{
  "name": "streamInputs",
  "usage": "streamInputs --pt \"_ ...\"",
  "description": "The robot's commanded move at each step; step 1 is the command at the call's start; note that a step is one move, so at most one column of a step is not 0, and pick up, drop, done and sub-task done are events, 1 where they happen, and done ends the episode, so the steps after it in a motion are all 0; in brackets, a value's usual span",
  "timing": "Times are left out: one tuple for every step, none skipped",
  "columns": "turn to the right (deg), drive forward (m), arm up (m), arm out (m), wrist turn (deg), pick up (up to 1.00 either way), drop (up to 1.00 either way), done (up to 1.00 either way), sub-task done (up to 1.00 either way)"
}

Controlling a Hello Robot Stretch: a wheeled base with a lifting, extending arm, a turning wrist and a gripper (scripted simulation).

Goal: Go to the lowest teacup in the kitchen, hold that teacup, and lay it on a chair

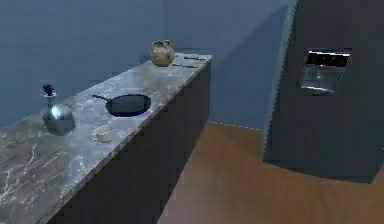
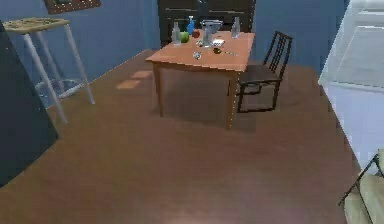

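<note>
Floorboards (image 2: pixel 190 160) of reddish-brown wood run across the arm side view, with blue walls (image 1: pixel 90 35) behind. Next in bulk is a dark grey refrigerator (image 1: pixel 325 90) at the forward view's right, with a dispenser panel (image 1: pixel 324 70) set in its door. Along that view's left runs a long counter (image 1: pixel 40 175) with a grey marbled top and dark fronts.

In the arm side view a wooden table (image 2: pixel 205 68) stands well out on the floor. A dark chair (image 2: pixel 266 70) sits just beside its right edge, seat bare. A tall white stand (image 2: pixel 50 55) with thin legs is at the left near the wall. A pale window covering (image 2: pixel 355 50) hangs at the right edge.

On the counter, a black frying pan (image 1: pixel 128 104) lies near the middle and a brown pot (image 1: pixel 163 52) stands at the far end. A bluish flask (image 1: pixel 57 115) stands nearer the camera, by the wall. Between flask and pan, close to the counter's front edge, lies a small pale lump (image 1: pixel 103 133). It is low and rounded like a cup, but too small to name for certain.

The table's far end carries a cluster of bottles (image 2: pixel 176 34), a green fruit (image 2: pixel 184 37) and a glassy vessel (image 2: pixel 211 27). A tiny pale thing (image 2: pixel 197 54) sits nearer the middle.

Neither the pincer's state nor where the pale lump lies relative to it can be told.
</note>
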Motion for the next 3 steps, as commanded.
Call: streamInputs --pt "45.0 0.0 0.0 0.0 0.0 0.0 0.0 0.0 0.0" --pt "45.0 0.0 0.0 0.0 0.0 0.0 0.0 0.0 0.0" --pt "15.0 0.0 0.0 0.0 0.0 0.0 0.0 0.0 0.0"
